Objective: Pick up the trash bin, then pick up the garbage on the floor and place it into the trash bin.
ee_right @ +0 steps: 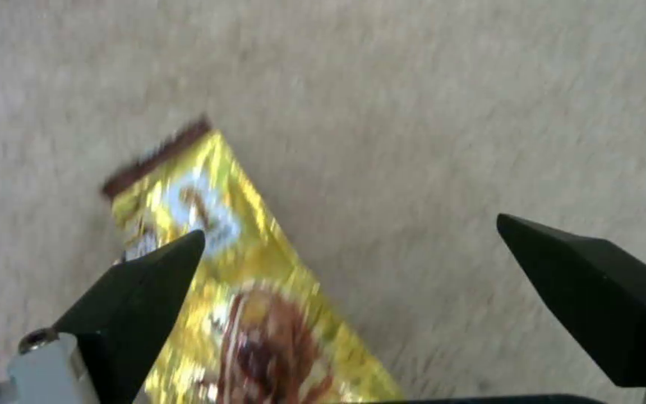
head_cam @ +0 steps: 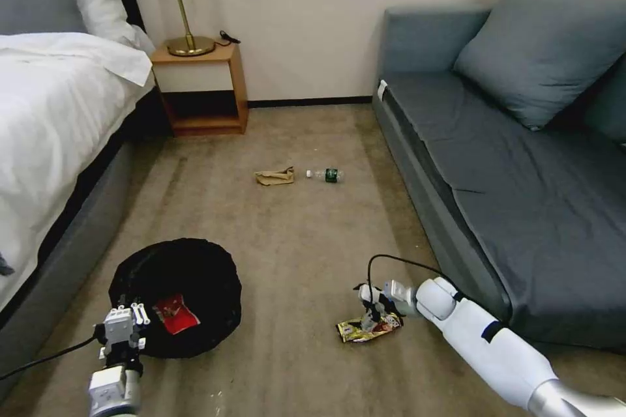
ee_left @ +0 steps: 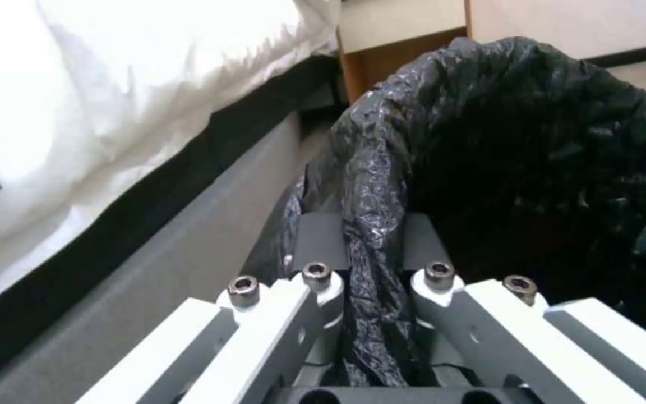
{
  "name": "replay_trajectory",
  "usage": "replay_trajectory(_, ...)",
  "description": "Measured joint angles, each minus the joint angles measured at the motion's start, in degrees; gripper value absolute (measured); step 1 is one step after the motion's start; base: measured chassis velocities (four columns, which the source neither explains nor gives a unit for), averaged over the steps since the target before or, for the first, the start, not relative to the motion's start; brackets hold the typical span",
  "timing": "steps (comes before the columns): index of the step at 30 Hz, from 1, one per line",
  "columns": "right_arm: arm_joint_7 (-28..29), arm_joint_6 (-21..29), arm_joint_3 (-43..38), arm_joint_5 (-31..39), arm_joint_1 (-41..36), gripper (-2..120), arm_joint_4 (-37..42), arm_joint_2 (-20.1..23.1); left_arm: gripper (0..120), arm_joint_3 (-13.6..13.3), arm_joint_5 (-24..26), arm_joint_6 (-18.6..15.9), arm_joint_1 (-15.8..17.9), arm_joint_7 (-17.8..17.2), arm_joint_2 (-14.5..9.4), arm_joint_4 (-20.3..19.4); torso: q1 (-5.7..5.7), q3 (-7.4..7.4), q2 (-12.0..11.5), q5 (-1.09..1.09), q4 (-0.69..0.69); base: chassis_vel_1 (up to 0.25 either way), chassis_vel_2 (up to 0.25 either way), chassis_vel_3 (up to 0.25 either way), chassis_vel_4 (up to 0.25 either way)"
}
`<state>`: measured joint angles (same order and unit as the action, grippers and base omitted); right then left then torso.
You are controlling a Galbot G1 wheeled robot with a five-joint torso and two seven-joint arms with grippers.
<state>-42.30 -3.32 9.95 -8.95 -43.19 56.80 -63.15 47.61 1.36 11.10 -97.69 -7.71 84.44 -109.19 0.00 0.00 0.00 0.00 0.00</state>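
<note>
The trash bin (head_cam: 189, 273), lined with a crinkly black bag (ee_left: 533, 146), sits low at the left beside the bed. A crumpled red-and-white wrapper (head_cam: 175, 314) lies inside it. My left gripper (head_cam: 125, 324) (ee_left: 369, 247) is shut on the bin's near rim, with a fold of bag pinched between its fingers. My right gripper (head_cam: 370, 314) (ee_right: 349, 227) is open and hovers low over the gold-brown snack wrapper (head_cam: 367, 330) (ee_right: 252, 280) on the carpet; one fingertip (ee_right: 162, 264) is over the wrapper. Farther ahead lie a crumpled brown paper bag (head_cam: 274, 176) and a small clear bottle (head_cam: 326, 174).
A bed (head_cam: 52, 117) with white sheets runs along the left, close to the bin. A grey sofa (head_cam: 495, 163) lines the right, near my right arm. A wooden nightstand (head_cam: 202, 88) with a lamp stands at the back wall. Open carpet lies between.
</note>
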Motion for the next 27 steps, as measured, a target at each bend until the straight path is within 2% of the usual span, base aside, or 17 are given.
replay_trajectory(15,0.1,-1.3,-1.7,-1.3,-2.8,98,-2.0,0.1,7,-0.5,0.3,0.0,0.4,0.3,0.0,0.5,0.0,0.0,0.0,0.0,0.0,0.0,0.0,0.0,0.0)
replay_trajectory(20,-0.5,-1.7,-2.0,-1.2,-2.9,87,-2.2,0.2,7,-0.5,0.1,0.2,0.2,0.3,0.0,0.5,0.0,0.0,0.0,-0.02,0.0,0.0,0.0,0.0,0.0)
replay_trajectory(24,-0.5,-2.2,-2.1,-0.9,-3.1,73,-1.8,0.6,7,-0.6,-0.3,0.8,-0.2,0.4,0.4,0.5,0.0,0.0,0.0,-0.01,0.0,0.0,0.0,0.0,0.0)
replay_trajectory(25,-0.5,-2.2,-2.1,-0.9,-3.1,73,-1.8,0.6,7,-0.6,-0.3,0.8,-0.2,0.4,0.4,0.5,0.0,0.0,0.0,-0.01,0.0,0.0,0.0,0.0,0.0)
replay_trajectory(27,-0.5,-2.3,-2.1,-0.8,-3.4,64,-1.3,0.8,7,-0.6,-0.7,1.0,-0.4,0.4,0.5,0.5,0.0,0.0,0.0,-0.01,0.0,0.0,0.0,0.0,0.0)
